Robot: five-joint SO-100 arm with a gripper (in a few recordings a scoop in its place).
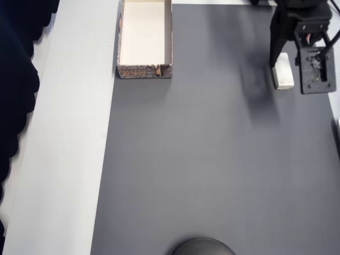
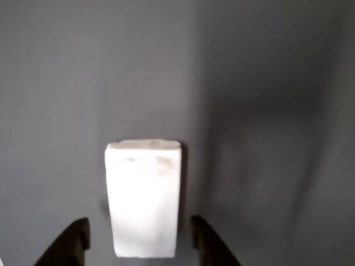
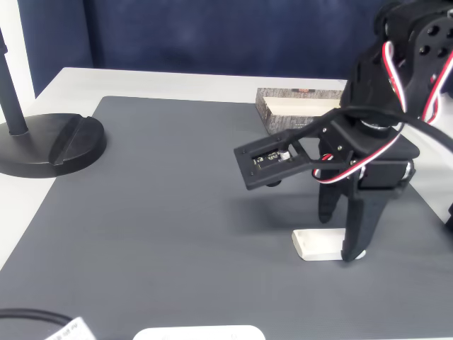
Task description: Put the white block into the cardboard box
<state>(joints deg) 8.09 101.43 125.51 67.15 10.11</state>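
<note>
Gripper (image 3: 343,237) stands over the white block (image 3: 318,244) on the desk (image 3: 163,212), jaws spread either side without clamping; cardboard box (image 1: 144,40) sits well apart.

Matt grey mat (image 1: 212,159); white block (image 2: 144,197) smooth, perhaps plastic.

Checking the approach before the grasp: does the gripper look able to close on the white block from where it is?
Probably yes. The gripper is open, its fingers straddle the white block lying flat on the grey mat, and nothing stands between them.
</note>
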